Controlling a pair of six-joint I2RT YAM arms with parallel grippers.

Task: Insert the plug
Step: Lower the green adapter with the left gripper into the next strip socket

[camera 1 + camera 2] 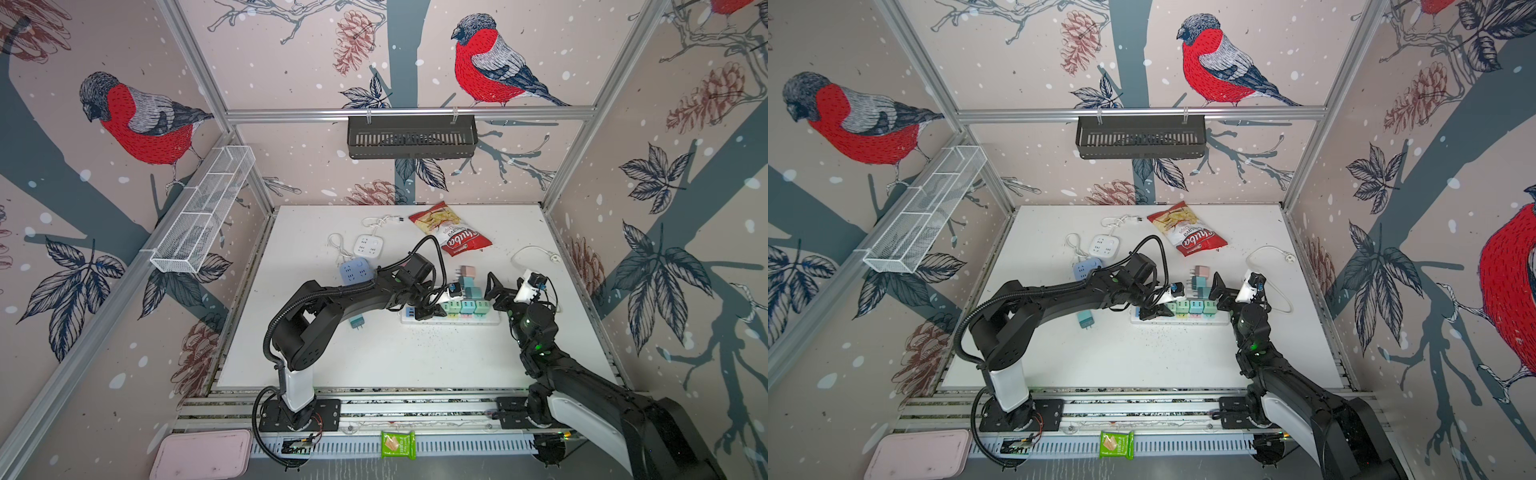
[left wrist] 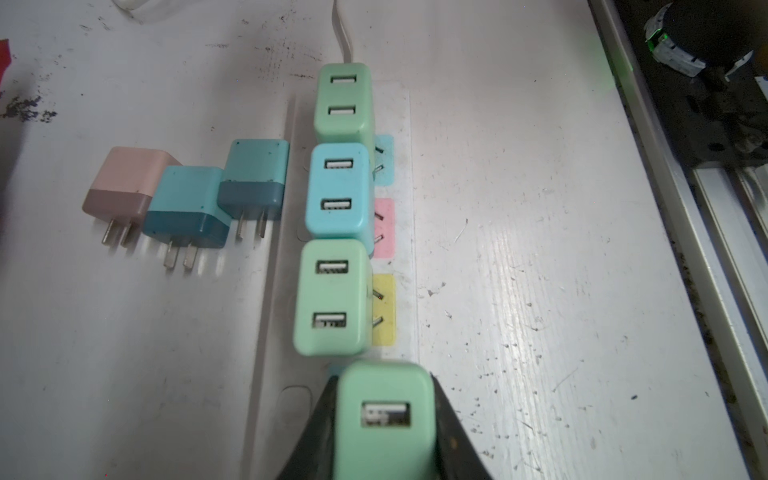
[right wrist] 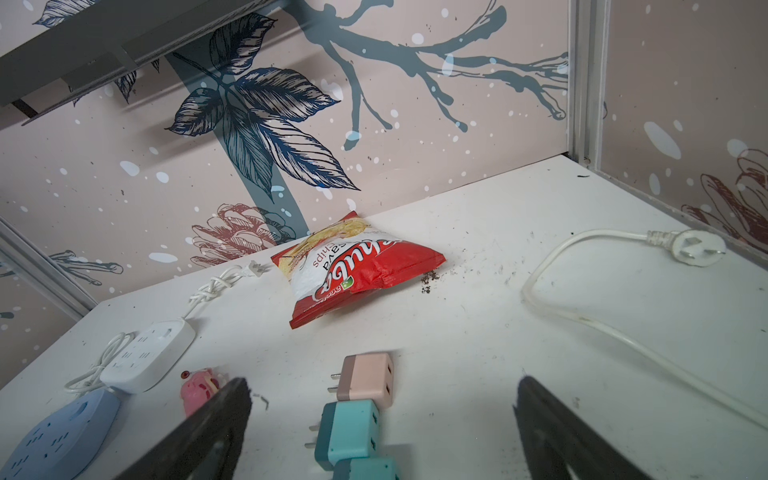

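Mostly black arms, white shell (image 1: 297,388) just above the rail (image 1: 415,409), ribbed hose (image 1: 271,332) on left arm (image 1: 332,299), green lights (image 1: 537,345) on right arm (image 1: 582,374).

Mint plug (image 2: 384,419) upright — row's end; white power strip (image 2: 284,311) beneath.

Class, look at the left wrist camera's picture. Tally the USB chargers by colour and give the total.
green charger: 3
light blue charger: 1
teal charger: 2
pink charger: 1
Total: 7
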